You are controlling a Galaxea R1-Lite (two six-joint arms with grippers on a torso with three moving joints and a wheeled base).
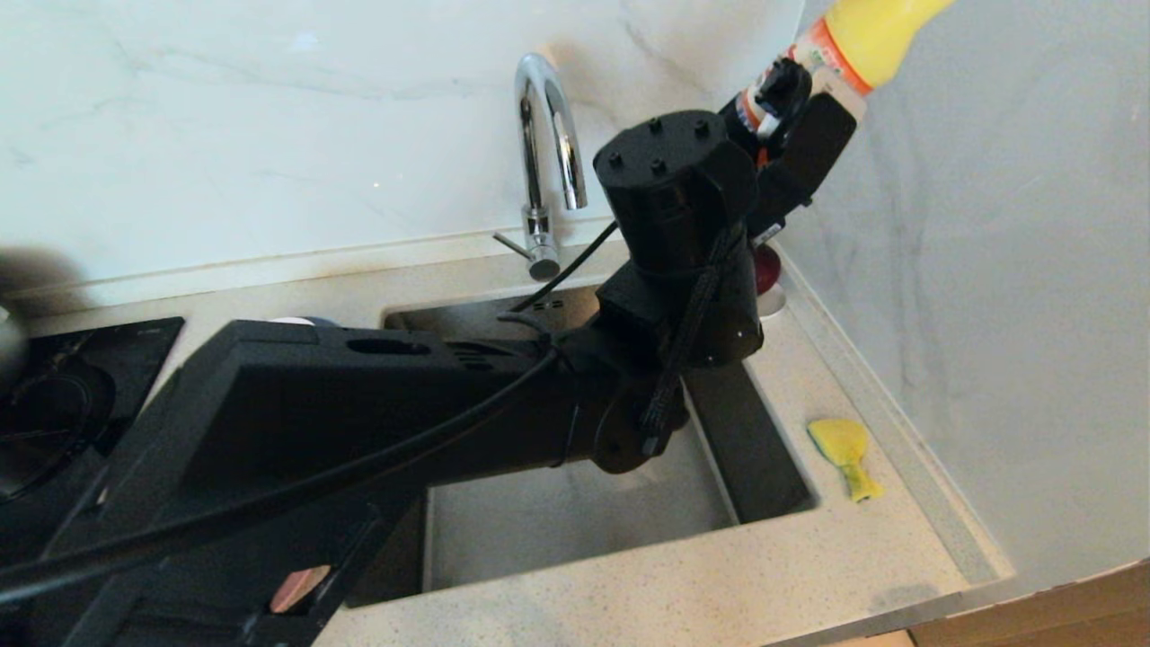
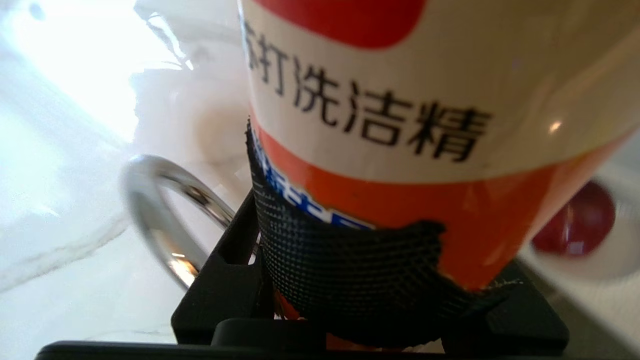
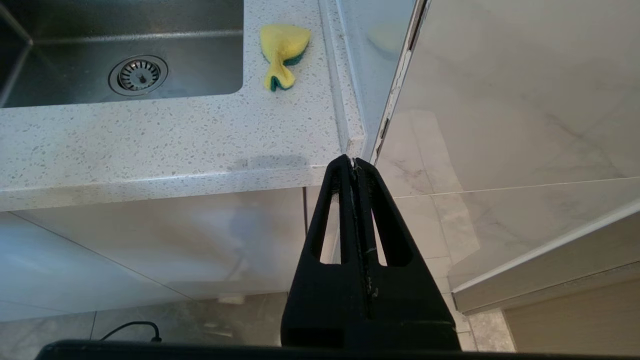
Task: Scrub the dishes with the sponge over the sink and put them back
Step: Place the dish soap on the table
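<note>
My left gripper (image 1: 795, 108) is raised above the sink's back right corner and is shut on a yellow dish soap bottle (image 1: 867, 36) with an orange and white label (image 2: 425, 100). The bottle is tilted, its body pointing up and to the right. The yellow and green sponge (image 1: 844, 449) lies on the counter just right of the sink (image 1: 575, 512), untouched; the right wrist view has it too (image 3: 282, 55). My left arm hides the dishes. My right gripper (image 3: 354, 162) hangs shut and empty above and just past the counter's front edge.
The chrome gooseneck tap (image 1: 548, 153) stands behind the sink, close to my left wrist. A red fruit on a white saucer (image 1: 768, 274) sits at the back right corner. A black hob (image 1: 54, 404) lies left. A marble wall (image 1: 1006, 270) closes the right side.
</note>
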